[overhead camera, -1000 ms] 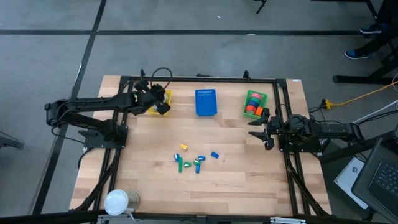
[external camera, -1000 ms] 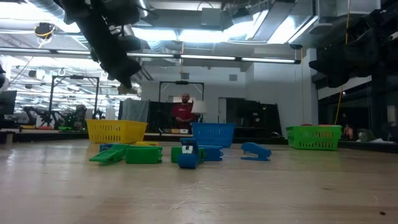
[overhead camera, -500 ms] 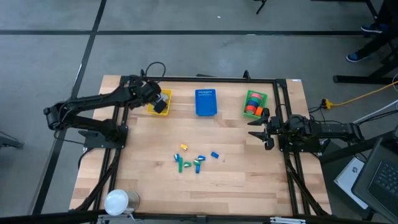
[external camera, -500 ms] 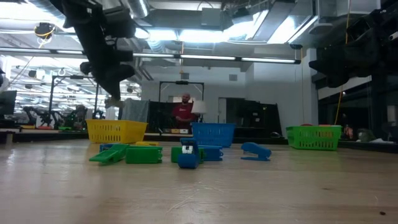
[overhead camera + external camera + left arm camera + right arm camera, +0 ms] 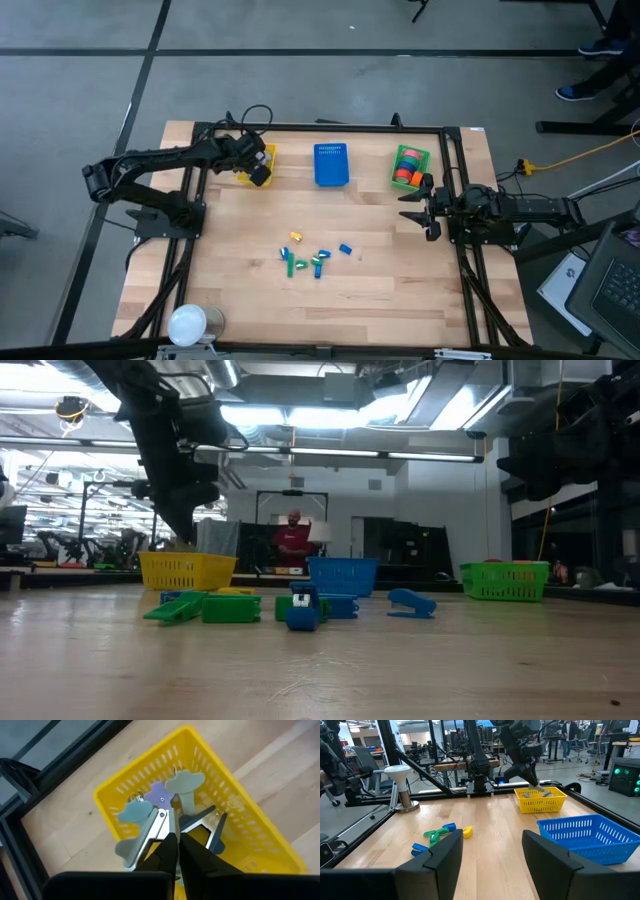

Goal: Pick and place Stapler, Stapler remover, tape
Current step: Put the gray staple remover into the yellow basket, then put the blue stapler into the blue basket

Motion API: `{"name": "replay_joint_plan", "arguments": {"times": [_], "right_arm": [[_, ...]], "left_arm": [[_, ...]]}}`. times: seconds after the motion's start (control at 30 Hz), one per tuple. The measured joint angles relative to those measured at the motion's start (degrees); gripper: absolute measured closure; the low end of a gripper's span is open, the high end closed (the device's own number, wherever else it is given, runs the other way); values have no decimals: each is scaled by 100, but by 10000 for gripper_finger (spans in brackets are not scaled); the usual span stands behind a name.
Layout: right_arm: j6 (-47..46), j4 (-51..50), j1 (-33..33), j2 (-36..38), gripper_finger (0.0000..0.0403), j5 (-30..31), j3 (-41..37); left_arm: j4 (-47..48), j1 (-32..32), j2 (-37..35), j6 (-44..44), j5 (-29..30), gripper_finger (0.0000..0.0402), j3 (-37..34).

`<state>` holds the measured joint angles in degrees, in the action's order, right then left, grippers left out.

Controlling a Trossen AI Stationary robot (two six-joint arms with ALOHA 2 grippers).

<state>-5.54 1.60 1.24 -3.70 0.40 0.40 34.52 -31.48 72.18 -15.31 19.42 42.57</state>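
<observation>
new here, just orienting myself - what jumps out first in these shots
Three bright baskets line the table's far edge: yellow, blue and green. The left gripper hangs shut over the yellow basket, which holds staple removers. A cluster of small colored pieces lies mid-table, and the right gripper waits open at the right side.

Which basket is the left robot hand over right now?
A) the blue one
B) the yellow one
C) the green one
B: the left gripper hangs, shut, over the yellow basket; its wrist view looks straight down into that basket at the staple removers inside.
</observation>
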Motion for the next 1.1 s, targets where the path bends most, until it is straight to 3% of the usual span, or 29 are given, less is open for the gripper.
{"name": "replay_joint_plan", "arguments": {"times": [0.4,0.63,1.1], "right_arm": [[1,-1,1,0,192,0,-1],[1,0,1,0,192,0,-2],[2,0,0,-2,192,0,0]], "left_arm": [[7,26,-46,148,293,343,29],[-2,146,-46,584,155,314,580],[-66,1838,-46,787,140,299,1400]]}}
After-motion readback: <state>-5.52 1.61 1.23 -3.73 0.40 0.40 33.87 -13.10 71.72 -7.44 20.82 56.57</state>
